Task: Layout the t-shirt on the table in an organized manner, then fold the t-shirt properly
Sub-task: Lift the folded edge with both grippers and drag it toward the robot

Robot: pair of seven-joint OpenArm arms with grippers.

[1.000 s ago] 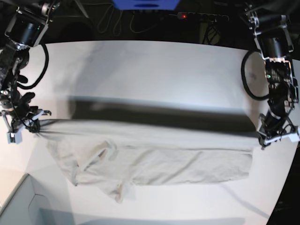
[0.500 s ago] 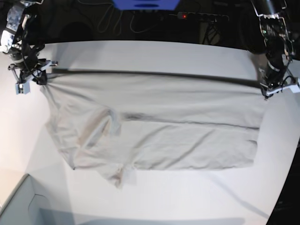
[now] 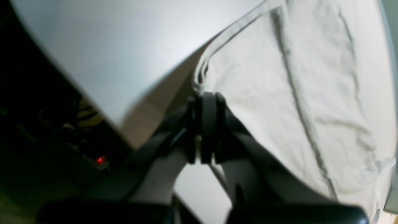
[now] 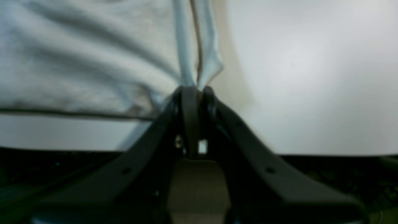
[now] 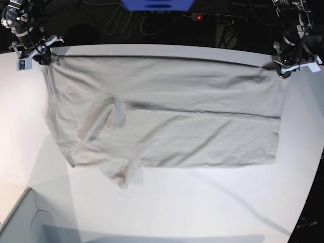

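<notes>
The t-shirt [image 5: 162, 109] lies spread across the far half of the table [image 5: 202, 212], its far edge drawn taut almost along the table's far rim. The right gripper [image 5: 38, 53] is clenched on the shirt's far left corner, and the left gripper [image 5: 291, 63] pinches the far right corner. The wrist views are blurred, but cloth seems caught between both sets of jaws. Bare tabletop lies open along the near side.

The black left gripper [image 5: 291, 65] and black right gripper [image 5: 34, 53] sit at opposite far corners, both arms reaching down (jaws pinched tight on pale grey-beige cloth in both wrist views)
</notes>
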